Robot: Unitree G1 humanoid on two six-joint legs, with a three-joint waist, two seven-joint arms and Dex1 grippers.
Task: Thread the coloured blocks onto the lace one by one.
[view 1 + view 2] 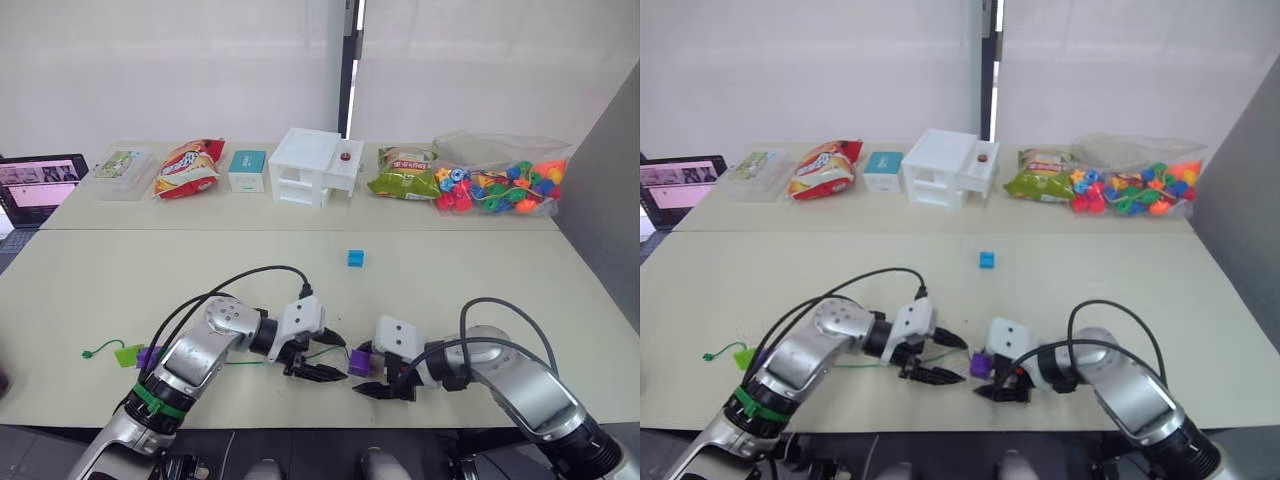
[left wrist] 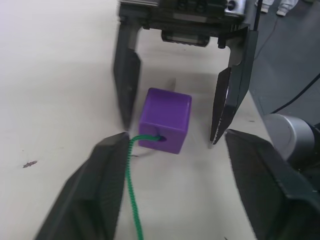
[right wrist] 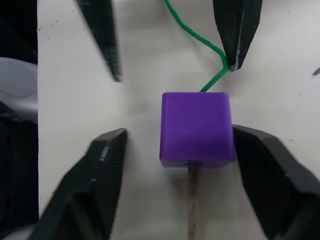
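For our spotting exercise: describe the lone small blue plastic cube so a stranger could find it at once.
On the long beige table, look midway between the white drawer cabinet at the back and the two grippers near the front. The blue cube sits alone there, untouched, unlike the purple cube already on the green lace.

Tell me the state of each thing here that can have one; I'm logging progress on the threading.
Purple block: on the table between both grippers, lace entering one side, silvery tip sticking out the other.
Lace: threaded through that block, lying slack on the table.
Blue block: loose on the table, unthreaded.
Left gripper: open.
Right gripper: open, one finger against the block.
Bag of beads: lying at the table's back.
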